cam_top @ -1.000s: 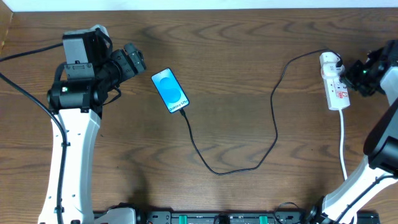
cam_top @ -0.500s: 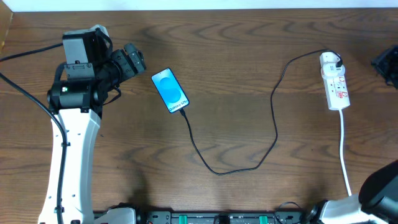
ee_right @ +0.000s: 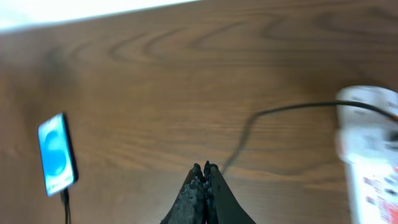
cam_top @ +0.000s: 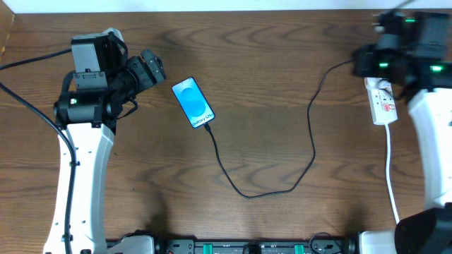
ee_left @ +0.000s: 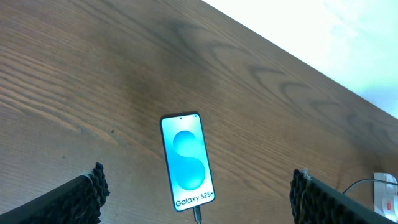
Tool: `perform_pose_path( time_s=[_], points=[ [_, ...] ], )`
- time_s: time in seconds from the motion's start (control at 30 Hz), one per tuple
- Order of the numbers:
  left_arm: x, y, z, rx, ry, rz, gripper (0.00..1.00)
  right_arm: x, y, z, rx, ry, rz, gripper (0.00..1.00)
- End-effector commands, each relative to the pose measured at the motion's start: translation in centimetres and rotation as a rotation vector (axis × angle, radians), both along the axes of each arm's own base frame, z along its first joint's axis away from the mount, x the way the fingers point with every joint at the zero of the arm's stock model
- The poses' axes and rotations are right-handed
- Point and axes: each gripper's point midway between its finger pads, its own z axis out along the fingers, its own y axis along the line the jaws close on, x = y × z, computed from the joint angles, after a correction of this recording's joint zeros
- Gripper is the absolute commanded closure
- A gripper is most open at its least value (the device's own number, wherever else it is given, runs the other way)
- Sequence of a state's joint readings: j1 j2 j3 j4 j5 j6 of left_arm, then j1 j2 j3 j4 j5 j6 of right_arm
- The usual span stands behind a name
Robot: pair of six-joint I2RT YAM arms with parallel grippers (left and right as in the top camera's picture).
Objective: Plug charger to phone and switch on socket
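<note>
Sees the phone (cam_top: pixel 193 103) flat on the wooden surface (cam_top: pixel 268 63), left of centre, screen lit blue. Traces the charger (cam_top: pixel 313 152) from the phone's lower edge, apparently plugged in, looping right to the socket (cam_top: pixel 383 106). Shows the left tool (ee_left: pixel 198 179) spread wide near the phone, empty. Shows the right tool (ee_right: pixel 204 169) pressed together, empty, near the socket.

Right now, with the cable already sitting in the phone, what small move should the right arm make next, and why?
Probably bring the shut right gripper left, away from the socket, and open it. The charger already meets the phone and runs to the socket, so going back to rest seems to be what is left.
</note>
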State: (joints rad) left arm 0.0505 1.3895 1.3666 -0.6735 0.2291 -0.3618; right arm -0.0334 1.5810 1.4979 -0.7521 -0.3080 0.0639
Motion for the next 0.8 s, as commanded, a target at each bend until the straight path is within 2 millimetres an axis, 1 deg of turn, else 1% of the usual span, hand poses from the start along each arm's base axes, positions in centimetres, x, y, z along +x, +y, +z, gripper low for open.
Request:
perform_pose_path(
  time_s=[0.0, 0.13, 0.2, 0.3, 0.37, 0.5, 0.53, 0.57, 0.63, 0.7, 0.77],
  points=[
    [-0.1, 0.4, 0.1, 0.019, -0.005, 0.004, 0.05, -0.7, 3.2, 0.5, -0.131, -0.031, 0.085, 0.99],
    [-0.1, 0.4, 0.1, 0.019, -0.005, 0.004, 0.05, -1.6, 6.5, 0.0, -0.209, -0.028, 0.146, 0.98],
    [-0.1, 0.4, 0.1, 0.019, -0.005, 0.005, 0.05, -2.0, 7.6, -0.1, -0.235, -0.027, 0.165, 0.97],
    [-0.1, 0.4, 0.1, 0.019, -0.005, 0.005, 0.05, -2.6, 9.2, -0.2, -0.245, -0.027, 0.204, 0.91],
    [-0.1, 0.4, 0.1, 0.019, -0.005, 0.005, 0.05, -2.8, 9.9, -0.2, -0.245, -0.029, 0.222, 0.85],
    [-0.1, 0.4, 0.1, 0.019, -0.005, 0.005, 0.05, -2.9, 10.1, -0.2, -0.244, -0.029, 0.227, 0.67],
    [-0.1, 0.4, 0.1, 0.019, -0.005, 0.005, 0.05, -2.9, 10.1, -0.2, -0.244, -0.029, 0.228, 0.62],
    [-0.1, 0.4, 0.1, 0.019, -0.005, 0.005, 0.05, -2.9, 10.1, -0.2, -0.244, -0.030, 0.228, 0.53],
    [-0.1, 0.4, 0.1, 0.019, -0.005, 0.004, 0.05, -2.9, 10.1, -0.2, -0.244, -0.031, 0.227, 0.22],
    [-0.1, 0.4, 0.1, 0.019, -0.005, 0.004, 0.05, -2.9, 10.1, -0.2, -0.244, -0.031, 0.227, 0.01],
    [-0.1, 0.4, 0.1, 0.019, -0.005, 0.005, 0.05, -2.9, 10.1, -0.2, -0.244, -0.030, 0.227, 0.01]
  ],
)
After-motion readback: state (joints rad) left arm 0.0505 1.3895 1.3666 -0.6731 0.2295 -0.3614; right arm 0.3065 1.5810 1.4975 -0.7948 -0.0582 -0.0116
